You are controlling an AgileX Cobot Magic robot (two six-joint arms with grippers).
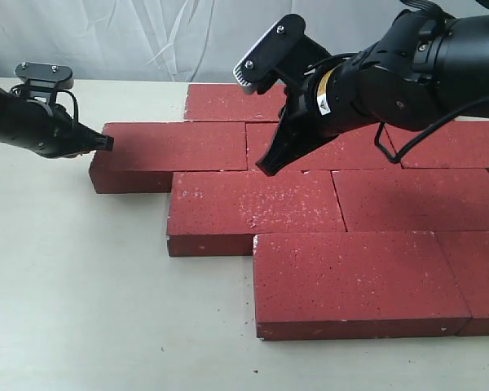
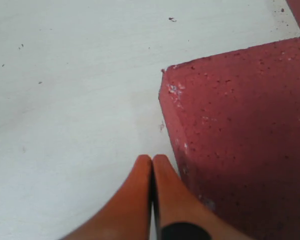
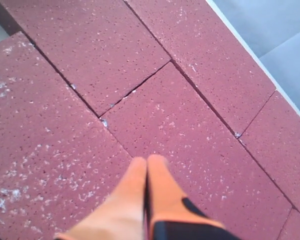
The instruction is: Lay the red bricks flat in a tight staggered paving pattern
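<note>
Pale tabletop [image 1: 65,309], bricks [image 1: 253,204] laid flat in staggered rows.
Left gripper [image 1: 107,143], clenched empty, is at the end brick [image 1: 175,151]: push low, straight along its row. Right gripper [image 1: 266,168], also clenched, hovers over the bricks.

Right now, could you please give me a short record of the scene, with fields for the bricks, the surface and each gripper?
pattern: red bricks lying flat in four staggered rows, with narrow joints
surface: light table
left: left gripper shut and empty, at the outer end of the leftmost brick; contact cannot be told
right: right gripper shut and empty, over the middle of the paving, close to a joint
</note>
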